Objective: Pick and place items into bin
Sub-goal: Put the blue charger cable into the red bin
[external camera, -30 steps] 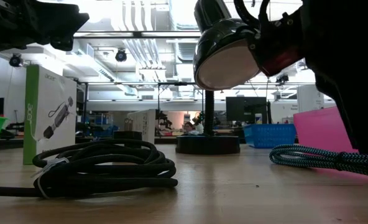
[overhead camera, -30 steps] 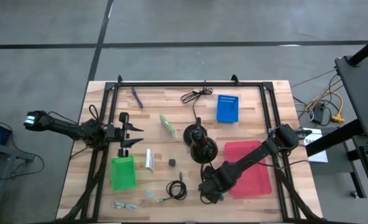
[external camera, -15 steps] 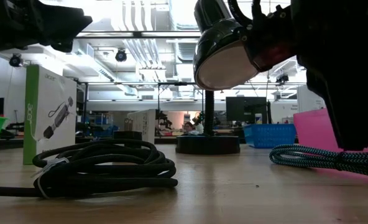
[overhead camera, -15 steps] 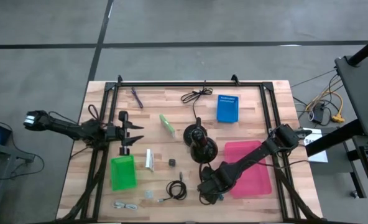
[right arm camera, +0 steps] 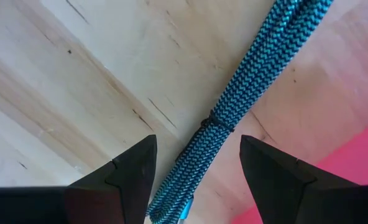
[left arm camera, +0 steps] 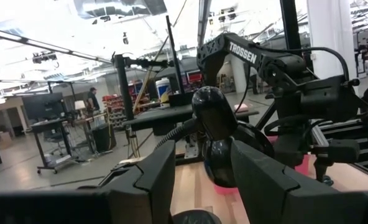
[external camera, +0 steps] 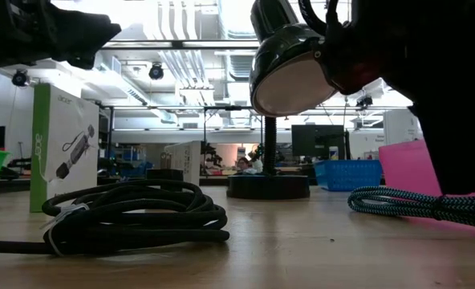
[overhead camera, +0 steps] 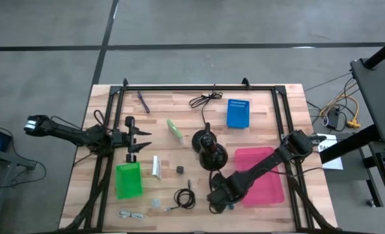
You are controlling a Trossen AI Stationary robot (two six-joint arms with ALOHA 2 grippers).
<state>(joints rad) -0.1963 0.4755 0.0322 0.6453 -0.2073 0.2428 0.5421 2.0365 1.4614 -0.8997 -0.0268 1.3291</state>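
My right gripper (right arm camera: 199,171) is open and points down over a teal-and-black braided cord bundle (right arm camera: 234,106). One finger stands on each side of the cord without touching it. The cord lies flat on the wood beside the pink bin (overhead camera: 261,175), and it also shows in the low view (external camera: 414,205). My left gripper (overhead camera: 140,140) is open and waits near the table's left side, above the green bin (overhead camera: 128,180). On the table lie a purple pen (overhead camera: 143,102), a coiled black cable (overhead camera: 185,198), a tiny black cube (overhead camera: 179,169), a green-white packet (overhead camera: 175,130) and clear bits (overhead camera: 132,214). No teal pen shows.
The black round-based lamp stand (overhead camera: 209,151) stands just beyond my right arm. A blue basket (overhead camera: 238,113) and a thin black cable (overhead camera: 204,99) sit toward the far edge. A white packet (overhead camera: 156,166) lies by the green bin. A black frame (overhead camera: 199,86) borders the table.
My right arm has shifted slightly above the teal cord. Everything else has stayed in place.
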